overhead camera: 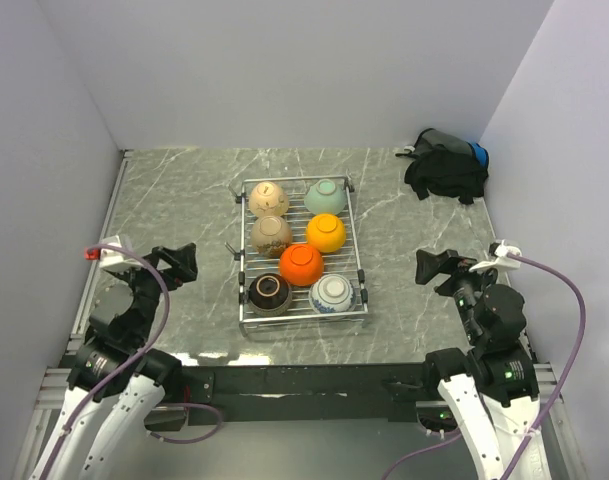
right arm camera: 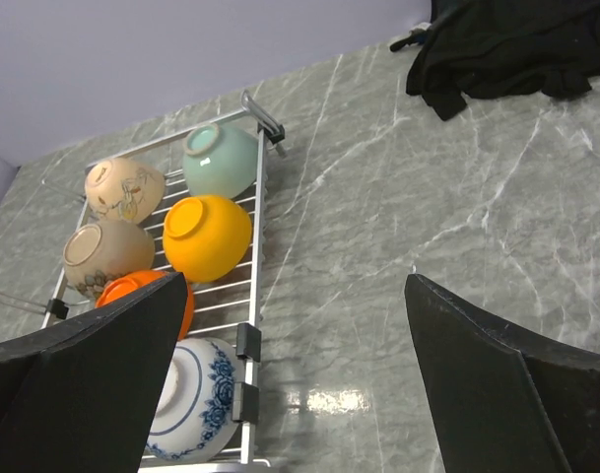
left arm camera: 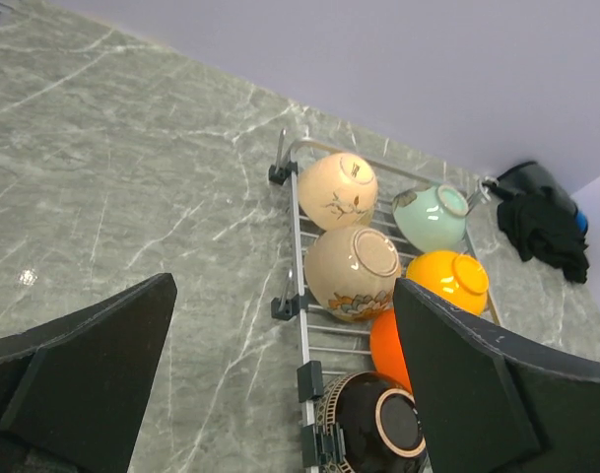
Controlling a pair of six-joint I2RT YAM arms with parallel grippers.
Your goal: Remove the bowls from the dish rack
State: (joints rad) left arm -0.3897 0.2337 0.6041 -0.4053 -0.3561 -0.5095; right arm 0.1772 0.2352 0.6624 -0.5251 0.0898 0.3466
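With the left gripper and right gripper both gaping wide and empty, the seven glossy round ceramic bowls, crowded on the flat silver wire dish rack, risked slipping or knocking neighbours when grasped.

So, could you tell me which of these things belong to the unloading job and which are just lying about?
For the job: dish rack; tan bowl; pale green bowl; speckled brown bowl; yellow-orange bowl; orange bowl; dark brown bowl; blue-patterned white bowl.
Lying about: black bag, far right corner.
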